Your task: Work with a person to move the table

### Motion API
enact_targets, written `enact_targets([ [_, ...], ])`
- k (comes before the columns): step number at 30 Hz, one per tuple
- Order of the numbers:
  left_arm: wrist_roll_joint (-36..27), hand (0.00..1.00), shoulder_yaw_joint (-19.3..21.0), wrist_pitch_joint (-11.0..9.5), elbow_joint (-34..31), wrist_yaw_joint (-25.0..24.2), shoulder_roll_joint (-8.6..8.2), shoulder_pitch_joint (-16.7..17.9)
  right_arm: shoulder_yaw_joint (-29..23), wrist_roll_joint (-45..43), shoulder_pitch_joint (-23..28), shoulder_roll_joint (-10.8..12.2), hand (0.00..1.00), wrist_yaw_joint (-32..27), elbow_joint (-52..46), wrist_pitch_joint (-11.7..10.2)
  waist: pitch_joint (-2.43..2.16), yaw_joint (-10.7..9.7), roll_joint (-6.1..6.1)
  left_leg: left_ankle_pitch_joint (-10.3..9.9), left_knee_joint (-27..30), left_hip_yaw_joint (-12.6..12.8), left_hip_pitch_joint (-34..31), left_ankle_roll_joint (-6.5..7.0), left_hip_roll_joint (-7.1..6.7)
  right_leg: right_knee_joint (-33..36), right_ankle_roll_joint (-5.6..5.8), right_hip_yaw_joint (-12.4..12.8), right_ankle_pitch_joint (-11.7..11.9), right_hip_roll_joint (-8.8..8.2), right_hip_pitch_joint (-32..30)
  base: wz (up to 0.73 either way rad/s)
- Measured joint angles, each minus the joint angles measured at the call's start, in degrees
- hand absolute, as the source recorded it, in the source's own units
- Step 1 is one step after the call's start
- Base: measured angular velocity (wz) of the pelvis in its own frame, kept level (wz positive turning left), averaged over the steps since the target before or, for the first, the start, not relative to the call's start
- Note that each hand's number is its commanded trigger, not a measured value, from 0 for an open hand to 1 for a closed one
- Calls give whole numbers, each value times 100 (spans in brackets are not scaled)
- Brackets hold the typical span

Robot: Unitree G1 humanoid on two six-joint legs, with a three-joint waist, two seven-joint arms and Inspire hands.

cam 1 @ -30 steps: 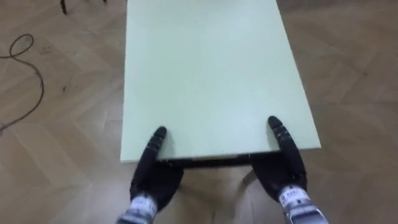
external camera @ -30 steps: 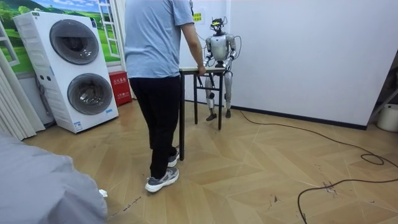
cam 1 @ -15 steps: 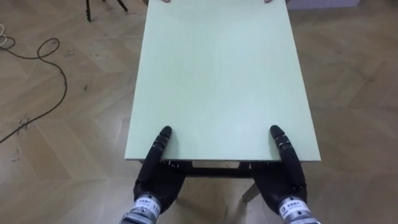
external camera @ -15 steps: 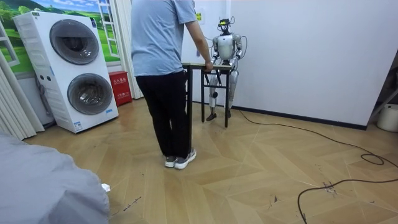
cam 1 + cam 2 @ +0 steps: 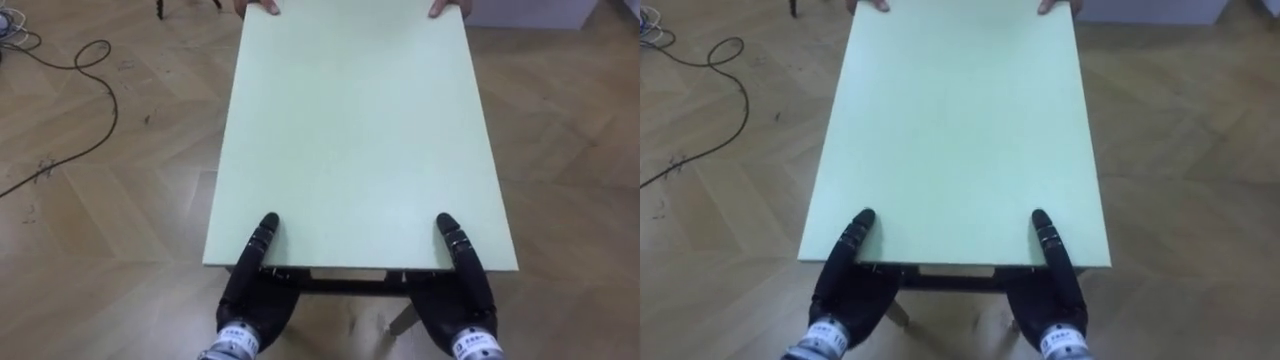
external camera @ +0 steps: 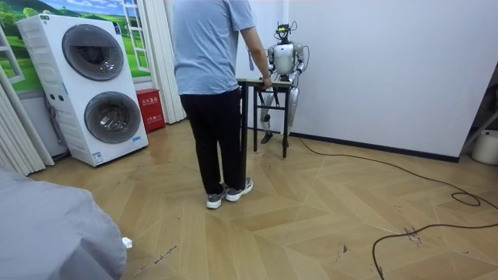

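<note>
Two hands of mine clamp the pale green table [image 5: 360, 130] at its near edge: left hand [image 5: 255, 292] and right hand [image 5: 462, 300], thumbs on top. Beyond them, a person's hands [image 5: 448, 8] hold the far edge. A cable [image 5: 114, 100] lies left of my left hand.

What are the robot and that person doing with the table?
They share one pale green table, one at each end. The robot's left hand and right hand are at the near edge. The person stands at the far end with both hands on that edge. In the room view the robot is by the white wall.
</note>
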Motion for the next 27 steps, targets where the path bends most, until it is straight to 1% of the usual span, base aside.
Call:
enact_targets([
  [1, 0, 100, -3, -41, -51, 0, 46, 32, 70, 3, -1, 11, 100, 1, 0, -48, -10, 29, -37, 79, -65, -13, -32, -41, 17, -403, 13, -22, 34, 94, 126, -15],
  [2, 0, 100, -4, -66, -55, 5, 63, 32, 116, 0, -7, 21, 100, 1, 3, -98, -8, 97, -23, 134, -105, -12, -42, -86, 86, -748, 6, -33, 155, 220, 240, -14],
  [3, 0, 100, -18, -93, -66, 6, 84, 47, 169, -1, -6, 19, 100, 1, 6, -139, -15, 117, -16, 172, -144, -15, -35, -112, 127, -880, -19, -36, 232, 286, 287, -15],
  [4, 0, 100, -20, -142, -92, 18, 111, 54, 264, 13, -6, 23, 100, 0, 6, -224, -17, 167, -28, 234, -213, -15, -21, -157, 199, -1099, -76, -56, 358, 396, 362, -11],
  [5, 0, 100, -16, -155, -106, 29, 141, 53, 274, 12, -7, 49, 100, 0, 6, -240, -17, 204, -27, 293, -265, -19, -26, -192, 247, -1280, -131, -83, 462, 474, 411, -8],
  [8, 21, 100, -16, -157, -171, 142, 133, 53, 273, 17, -14, 59, 100, -36, 3, -248, -21, 242, -13, 389, -320, -49, -28, -268, 342, -1495, -220, -130, 580, 607, 494, -1],
  [11, 34, 100, -37, -187, -183, 200, 120, 53, 278, 17, -19, 51, 100, -56, 2, -277, -30, 244, 43, 425, -318, -85, -46, -323, 399, -1575, -264, -157, 599, 683, 529, 2],
  [15, 105, 100, -51, -220, -220, 227, 105, 52, 278, 18, -22, 39, 100, -55, -21, -316, -42, 254, 67, 481, -317, -145, -139, -359, 421, -1574, -309, -247, 573, 700, 435, 8],
  [16, 113, 100, -47, -220, -220, 227, 75, 51, 278, 17, -22, 40, 100, -55, -22, -321, -42, 265, 67, 493, -315, -161, -140, -367, 419, -1571, -319, -259, 564, 703, 438, 7],
  [19, 119, 100, -45, -220, -219, 225, 22, 53, 278, 4, -23, 34, 100, -46, -22, -359, -39, 285, 91, 496, -285, -222, -159, -378, 421, -1562, -327, -304, 521, 710, 446, 11],
  [21, 117, 100, -50, -219, -224, 206, 44, 55, 278, 3, -24, 38, 100, -26, -22, -362, -51, 327, 126, 472, -193, -240, -240, -404, 466, -1545, -348, -298, 501, 744, 441, 10],
  [22, 111, 100, -47, -219, -234, 177, 63, 55, 286, 2, -24, 38, 100, 6, -26, -362, -46, 362, 171, 451, -89, -321, -327, -430, 501, -1551, -372, -278, 487, 794, 439, 22],
  [24, 107, 100, -46, -216, -235, 166, 61, 54, 287, 2, -24, 31, 100, 10, -34, -362, -45, 373, 228, 446, -1, -428, -397, -446, 503, -1489, -425, -356, 447, 829, 435, 31],
  [25, 102, 100, -51, -211, -234, 166, 56, 54, 288, 8, -15, 14, 100, 10, -55, -363, -40, 373, 282, 461, 46, -564, -447, -475, 503, -1428, -462, -422, 391, 850, 441, 41],
  [26, 62, 100, -53, -209, -231, 166, 58, 54, 304, 9, -8, -18, 100, 9, -85, -364, -31, 368, 326, 523, 12, -683, -463, -534, 487, -1420, -509, -427, 355, 891, 434, 46],
  [27, 33, 100, -56, -206, -227, 166, 64, 54, 311, 8, -8, -31, 100, 9, -93, -364, -33, 365, 336, 589, -67, -708, -452, -572, 464, -1472, -551, -434, 336, 907, 427, 47],
])
